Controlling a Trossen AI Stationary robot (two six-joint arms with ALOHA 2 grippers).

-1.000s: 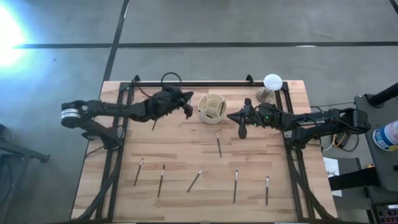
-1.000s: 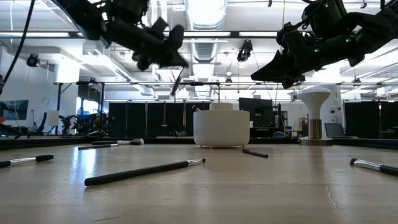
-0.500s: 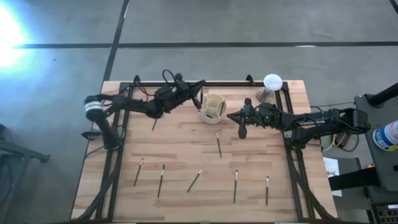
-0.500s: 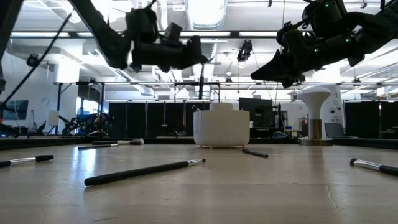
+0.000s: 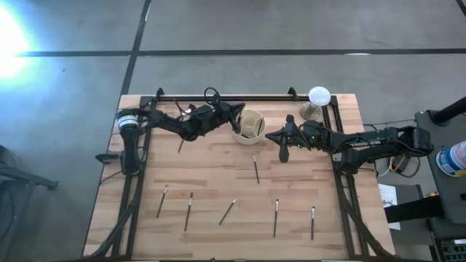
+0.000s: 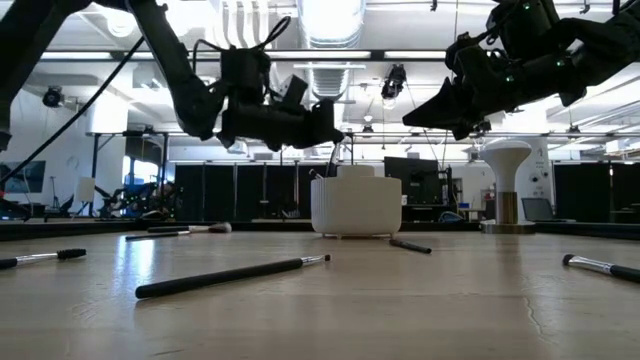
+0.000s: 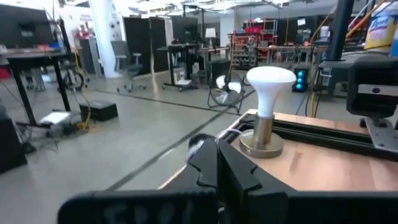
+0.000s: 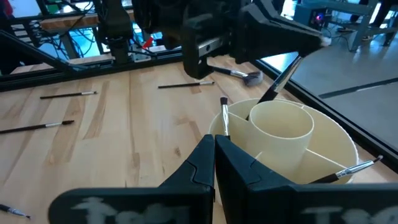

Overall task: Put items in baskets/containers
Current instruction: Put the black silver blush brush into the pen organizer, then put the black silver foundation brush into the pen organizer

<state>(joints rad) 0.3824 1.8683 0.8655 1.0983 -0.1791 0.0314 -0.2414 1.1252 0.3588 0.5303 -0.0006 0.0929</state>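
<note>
Both arms were dark and jointed — the left arm [image 5: 156, 121] had a white band and a looped black cable.

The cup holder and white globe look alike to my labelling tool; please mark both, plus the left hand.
cup holder [image 5: 250, 125]: high view, its rim.
white globe [image 5: 319, 95]: high view, its round top.
left hand [image 5: 238, 110]: high view, fingertips at the holder's edge.
</note>
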